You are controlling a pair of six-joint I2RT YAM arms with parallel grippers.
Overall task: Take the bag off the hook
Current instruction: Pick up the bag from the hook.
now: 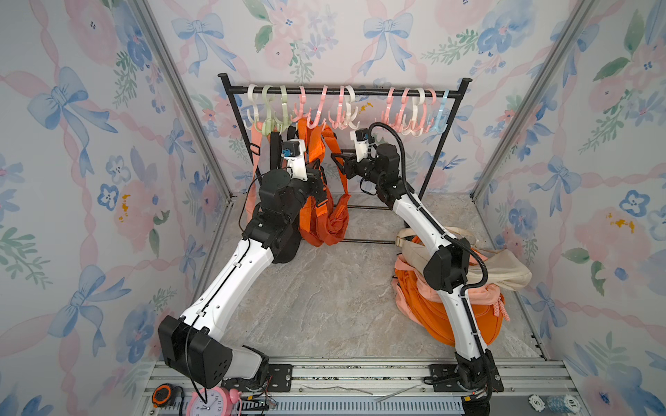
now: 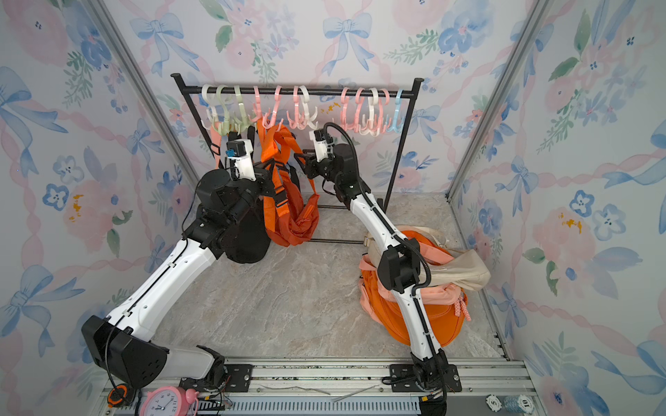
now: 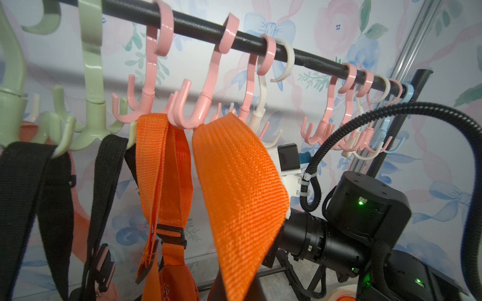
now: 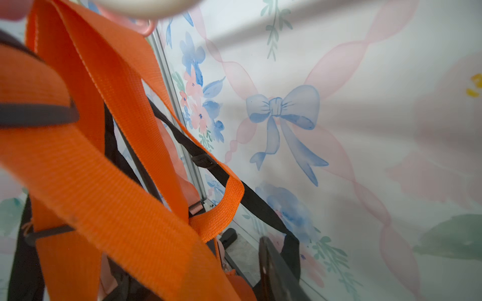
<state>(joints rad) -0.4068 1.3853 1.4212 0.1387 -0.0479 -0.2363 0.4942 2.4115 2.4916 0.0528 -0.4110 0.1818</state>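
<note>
Nearest, at 4 o'clock on the tabletop (image 1: 324, 306), lies a heap of bags (image 1: 443, 313). Farther in, toward 12 o'clock, the orange bag (image 1: 326, 223) hangs by its strap (image 3: 240, 182) from pink hooks (image 3: 198, 109) on the rail (image 3: 313, 60). The right pincer (image 1: 340, 161) is at that strap; whether it pinches I cannot tell. The left pincer, hidden, is pressed together. Best lift the strap above the prongs first, then draw toward 6 o'clock.

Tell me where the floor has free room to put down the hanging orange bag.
The marble floor is bare in the middle, between the left arm and the pile of bags. Crowded: back left under the rack, where the orange bag hangs.
</note>
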